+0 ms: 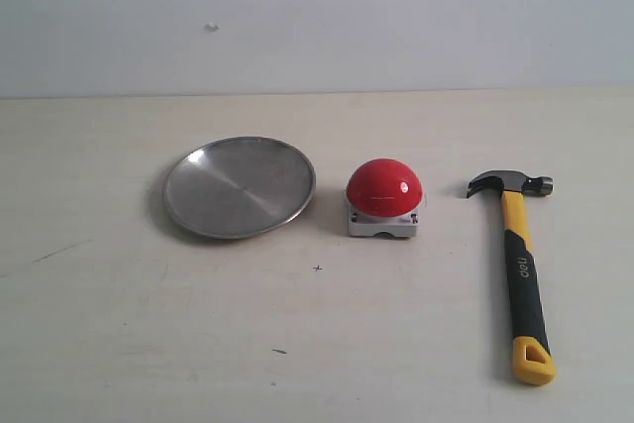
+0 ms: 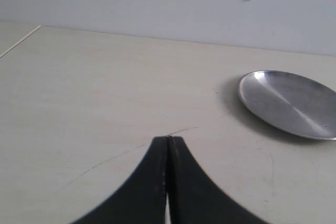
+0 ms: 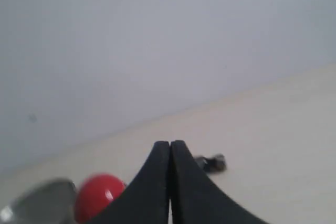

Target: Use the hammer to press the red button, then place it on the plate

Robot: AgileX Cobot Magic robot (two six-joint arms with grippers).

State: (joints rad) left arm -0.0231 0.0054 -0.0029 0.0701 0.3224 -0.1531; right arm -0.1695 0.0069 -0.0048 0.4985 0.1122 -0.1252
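The hammer [image 1: 521, 264] lies flat on the table at the right, dark head toward the wall, yellow looped end toward the front. The red button [image 1: 383, 188] sits in the middle on its grey base. The silver plate [image 1: 240, 186] rests to the left of it. Neither arm shows in the exterior view. My left gripper [image 2: 168, 139] is shut and empty, with the plate [image 2: 287, 103] well ahead of it and off to one side. My right gripper [image 3: 170, 143] is shut and empty; beyond its tips I see the hammer head [image 3: 211, 163], the red button [image 3: 97, 194] and the plate's edge [image 3: 37, 200].
A pale wall [image 1: 317, 17] rises behind the beige table [image 1: 317, 344]. Faint scratches and small dark specks [image 1: 279, 351] mark the tabletop. The table's corner edge [image 2: 21, 40] shows in the left wrist view.
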